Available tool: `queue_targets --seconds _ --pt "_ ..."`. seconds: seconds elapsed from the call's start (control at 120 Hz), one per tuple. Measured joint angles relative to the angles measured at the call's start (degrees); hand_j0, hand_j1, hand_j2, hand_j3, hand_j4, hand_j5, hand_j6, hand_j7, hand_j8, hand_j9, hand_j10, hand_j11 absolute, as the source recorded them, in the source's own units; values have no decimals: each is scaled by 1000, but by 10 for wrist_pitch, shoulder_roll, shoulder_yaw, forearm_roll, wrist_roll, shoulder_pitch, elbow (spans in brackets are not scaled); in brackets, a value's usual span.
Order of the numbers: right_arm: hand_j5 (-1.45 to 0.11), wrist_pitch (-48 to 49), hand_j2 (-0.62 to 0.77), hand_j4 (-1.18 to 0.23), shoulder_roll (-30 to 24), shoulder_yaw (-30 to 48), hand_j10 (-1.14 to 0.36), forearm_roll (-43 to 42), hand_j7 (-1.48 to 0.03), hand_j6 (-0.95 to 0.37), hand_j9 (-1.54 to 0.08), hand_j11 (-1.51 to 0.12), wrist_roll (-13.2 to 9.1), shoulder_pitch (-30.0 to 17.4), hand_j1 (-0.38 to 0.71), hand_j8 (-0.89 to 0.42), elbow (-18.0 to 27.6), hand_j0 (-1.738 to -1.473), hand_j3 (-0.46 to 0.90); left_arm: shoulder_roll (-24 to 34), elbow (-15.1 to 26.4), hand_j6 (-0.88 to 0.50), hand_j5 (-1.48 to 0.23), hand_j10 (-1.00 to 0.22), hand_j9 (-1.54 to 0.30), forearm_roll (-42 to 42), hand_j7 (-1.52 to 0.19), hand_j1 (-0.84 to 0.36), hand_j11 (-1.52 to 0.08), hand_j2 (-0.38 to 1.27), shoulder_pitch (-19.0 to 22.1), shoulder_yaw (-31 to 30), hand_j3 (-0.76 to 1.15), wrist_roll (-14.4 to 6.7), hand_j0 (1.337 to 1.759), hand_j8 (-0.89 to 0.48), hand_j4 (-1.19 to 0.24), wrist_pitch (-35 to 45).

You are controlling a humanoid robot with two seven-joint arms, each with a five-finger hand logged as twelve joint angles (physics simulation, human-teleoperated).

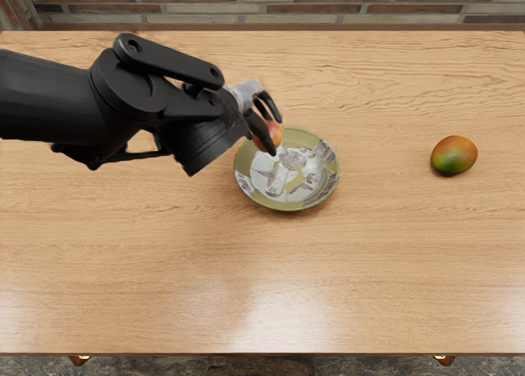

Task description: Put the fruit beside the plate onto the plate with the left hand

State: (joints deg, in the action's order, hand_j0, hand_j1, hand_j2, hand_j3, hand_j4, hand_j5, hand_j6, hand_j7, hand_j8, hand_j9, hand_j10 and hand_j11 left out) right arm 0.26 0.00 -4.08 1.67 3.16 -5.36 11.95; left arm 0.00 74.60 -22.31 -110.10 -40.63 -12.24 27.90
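While fingers [262, 130] clasp fruit [275, 135], at plate [284, 205] rim

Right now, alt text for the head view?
The left hand grips a small red-orange fruit at the far-left rim of a patterned plate. A mango lies apart to the right on the wooden table.

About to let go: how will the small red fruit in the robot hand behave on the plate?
The fruit looks round and smooth, so it will probably roll. The plate dips toward its middle, which should catch it. It looks small in the left robot hand, so probably light.
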Motion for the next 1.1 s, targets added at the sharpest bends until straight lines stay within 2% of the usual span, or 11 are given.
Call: queue_targets --seconds 0.092,0.233,0.4,0.567,0.708,0.758,0.817,0.925,0.975,1.008,1.1 --pt "-29 0 -5 -22 0 0 -22 0 -29 -22 -29 -29 0 0 -322 -22 0 -1658 0 0 -9 -441 -1158 -775 -1092 22 -1110 -422 -1091 727 34 11 0 0 1655 -400 -789 1" --pt "-29 0 -5 -22 0 0 -22 0 -29 -22 -29 -29 0 0 -322 -22 0 -1658 0 0 -14 -493 -1141 -798 -1092 37 -1103 -452 -1093 859 44 18 0 0 1655 -445 -798 1" --pt "-29 0 -5 -22 0 0 -22 0 -29 -22 -29 -29 0 0 -322 -22 0 -1658 0 0 -16 -487 -1117 -795 -1069 41 -1084 -441 -1069 809 54 21 0 -1 1655 -447 -781 1" --pt "-29 0 -5 -22 0 0 -22 0 -29 -22 -29 -29 0 0 -322 -22 0 -1658 0 0 -16 -338 -656 -476 -634 42 -641 -149 -635 392 54 21 0 -1 1657 -320 -470 4" --pt "-29 0 -5 -22 0 0 -22 0 -29 -22 -29 -29 0 0 -322 -22 0 -1658 0 0 -14 -174 -334 -242 -323 40 -326 95 -323 197 47 26 0 -1 1657 -164 -239 -1" --pt "-29 0 -5 -22 0 0 -22 0 -29 -22 -29 -29 0 0 -322 -22 0 -1658 0 2 -10 -136 -261 -190 -253 38 -255 150 -253 154 46 32 0 -2 1658 -129 -187 -41" --pt "-29 0 -4 -22 0 0 -22 0 -29 -22 -29 -29 0 0 -323 -22 0 -1658 0 88 -4 -102 -196 -143 -190 37 -192 200 -190 116 49 34 0 -4 1658 -97 -141 -144" --pt "-29 0 -4 -22 0 0 -22 0 -29 -22 -29 -29 0 0 -323 -22 0 -1658 0 275 0 -61 -116 -84 -112 48 -113 261 -112 68 105 38 0 -14 1658 -57 -83 -336" --pt "-29 0 -4 -22 0 0 -22 0 -29 -22 -29 -29 0 0 -322 -22 0 -1658 0 364 0 -48 -90 -66 -87 63 -88 280 -87 53 178 75 0 -29 1658 -45 -65 -425" --pt "-29 0 -4 -22 0 0 -22 0 -29 -22 -29 -29 0 0 -322 -22 0 -1658 0 422 1 -41 -77 -56 -74 76 -75 291 -74 45 210 108 0 -37 1658 -39 -56 -481" --pt "-29 0 -4 -22 0 0 -22 0 -29 -22 -29 -29 0 0 -322 -22 0 -1658 0 574 1 -27 -49 -36 -47 97 -48 312 -47 29 223 169 0 -51 1658 -25 -36 -568"
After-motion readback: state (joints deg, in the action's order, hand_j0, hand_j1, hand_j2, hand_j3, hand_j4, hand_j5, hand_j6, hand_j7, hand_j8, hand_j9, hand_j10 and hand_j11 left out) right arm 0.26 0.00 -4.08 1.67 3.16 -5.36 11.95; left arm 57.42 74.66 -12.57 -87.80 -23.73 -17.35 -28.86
